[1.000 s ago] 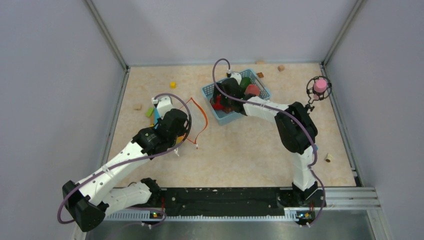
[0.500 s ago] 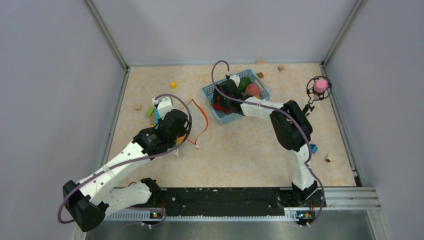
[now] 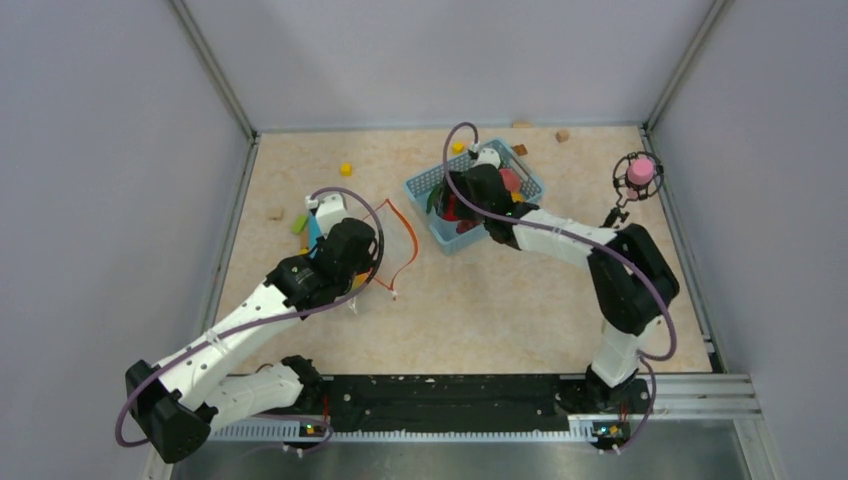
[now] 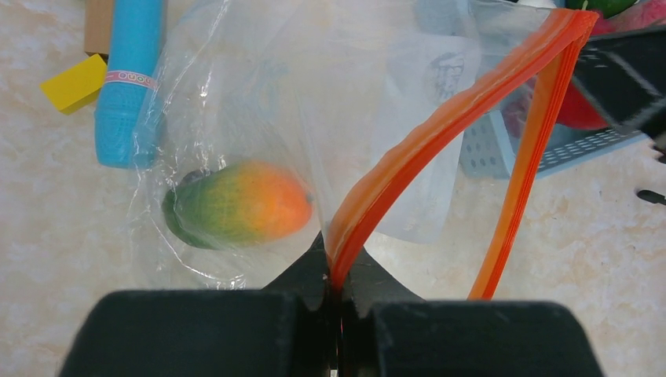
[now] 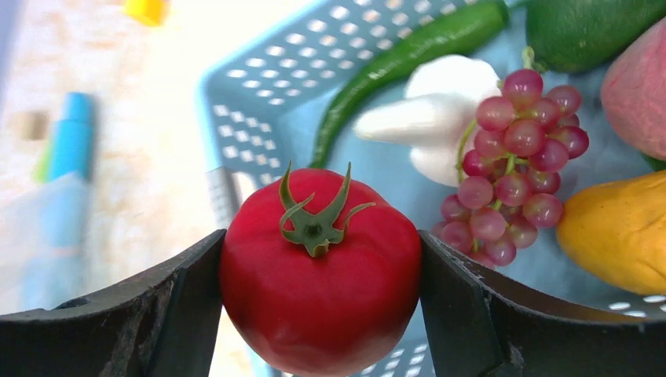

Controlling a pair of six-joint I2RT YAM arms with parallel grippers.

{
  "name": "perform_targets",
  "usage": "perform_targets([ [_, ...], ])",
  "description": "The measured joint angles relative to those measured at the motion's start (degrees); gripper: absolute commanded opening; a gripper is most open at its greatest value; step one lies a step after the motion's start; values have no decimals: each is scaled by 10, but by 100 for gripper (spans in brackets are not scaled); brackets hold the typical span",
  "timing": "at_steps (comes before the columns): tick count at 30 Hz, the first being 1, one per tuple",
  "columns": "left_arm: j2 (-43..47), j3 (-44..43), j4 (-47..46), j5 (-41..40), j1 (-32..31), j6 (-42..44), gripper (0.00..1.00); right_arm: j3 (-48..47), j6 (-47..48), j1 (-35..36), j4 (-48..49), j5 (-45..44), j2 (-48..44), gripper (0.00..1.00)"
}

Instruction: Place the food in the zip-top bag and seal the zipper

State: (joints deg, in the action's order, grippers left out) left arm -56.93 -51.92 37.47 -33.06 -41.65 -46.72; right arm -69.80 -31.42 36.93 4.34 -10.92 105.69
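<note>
With a mango [image 4: 239, 204] in the zip-top bag [image 4: 259, 94], its open zipper [image 4: 440, 126] pinched by the left tool [image 4: 336, 283], the right tool [image 5: 318, 275] clamps a tomato [image 5: 318, 306] over the basket [image 5: 259, 86], where grapes [image 5: 510, 165] and other food wait; sealing remains.

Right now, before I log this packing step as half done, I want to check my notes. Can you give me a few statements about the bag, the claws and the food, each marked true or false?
1. The left claw is pinched shut on the orange-red zipper. True.
2. The bag holds no food. False: a mango lies inside it.
3. The right claw has a red tomato between its fingers. True.
4. The grapes are in the bag. False: they lie in the blue basket.
5. The zipper is sealed. False: its two strips stand apart.
</note>
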Motion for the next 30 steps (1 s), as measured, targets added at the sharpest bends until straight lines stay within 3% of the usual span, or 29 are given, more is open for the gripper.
perform_targets([
  [8, 0, 1, -3, 9, 0, 1, 0, 116, 25, 6, 116, 117, -183, 47],
  [16, 1, 4, -8, 22, 0, 3, 0, 167, 45, 98, 188, 211, -242, 49],
  [22, 4, 9, -14, 41, 0, 5, 0, 169, 34, 160, 200, 185, -238, 52],
  [30, 26, 19, -21, 68, 0, 9, 0, 169, -23, 170, 192, 89, -173, 59],
])
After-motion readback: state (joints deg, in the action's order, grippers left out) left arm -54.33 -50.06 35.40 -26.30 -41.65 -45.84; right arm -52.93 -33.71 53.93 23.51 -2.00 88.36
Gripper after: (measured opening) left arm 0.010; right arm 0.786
